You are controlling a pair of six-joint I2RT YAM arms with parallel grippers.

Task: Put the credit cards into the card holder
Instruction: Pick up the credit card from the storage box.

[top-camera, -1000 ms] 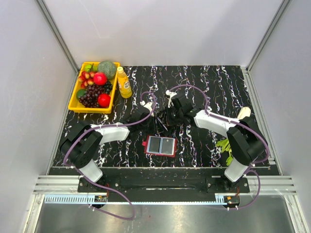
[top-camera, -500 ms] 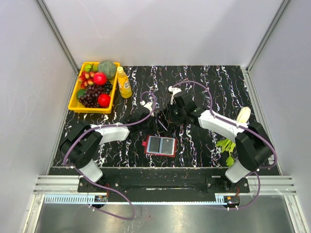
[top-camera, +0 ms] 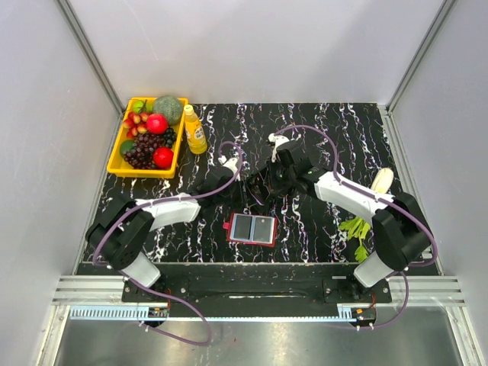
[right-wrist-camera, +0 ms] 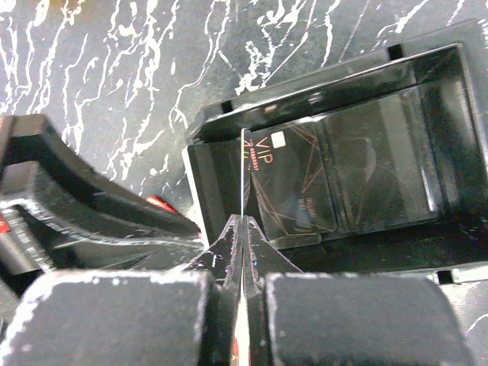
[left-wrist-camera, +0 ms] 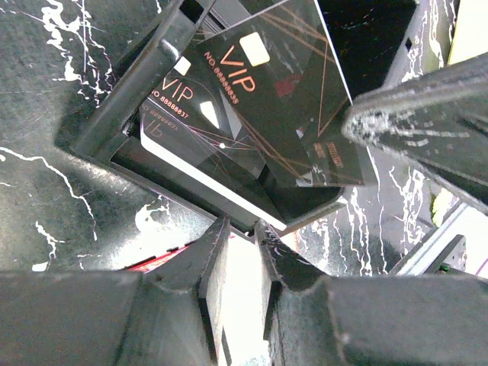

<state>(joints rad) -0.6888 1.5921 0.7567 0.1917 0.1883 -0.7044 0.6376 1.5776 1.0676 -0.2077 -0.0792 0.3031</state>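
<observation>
The card holder (top-camera: 252, 228) is a dark red wallet lying open near the front, with two pale panels showing. Behind it stands a black tray (left-wrist-camera: 114, 122) with dark "VIP" credit cards (left-wrist-camera: 191, 130) inside. My right gripper (right-wrist-camera: 242, 219) is shut on one credit card (right-wrist-camera: 243, 171), seen edge-on and raised over the tray (right-wrist-camera: 320, 95). In the left wrist view the same card (left-wrist-camera: 282, 91) tilts above the others. My left gripper (left-wrist-camera: 240, 223) pinches the tray's near wall. In the top view both grippers, the left (top-camera: 242, 181) and the right (top-camera: 259, 183), meet at the tray.
A yellow basket (top-camera: 116, 156) of fruit sits at the back left with a yellow bottle (top-camera: 194, 130) beside it. A green leafy vegetable (top-camera: 354, 227) and a pale object (top-camera: 381, 179) lie at the right, near the right arm.
My right arm has drawn its wrist slightly back and to the right, with the card still pinched. The left wrist has crept a little away from the tray. The card holder has not moved.
</observation>
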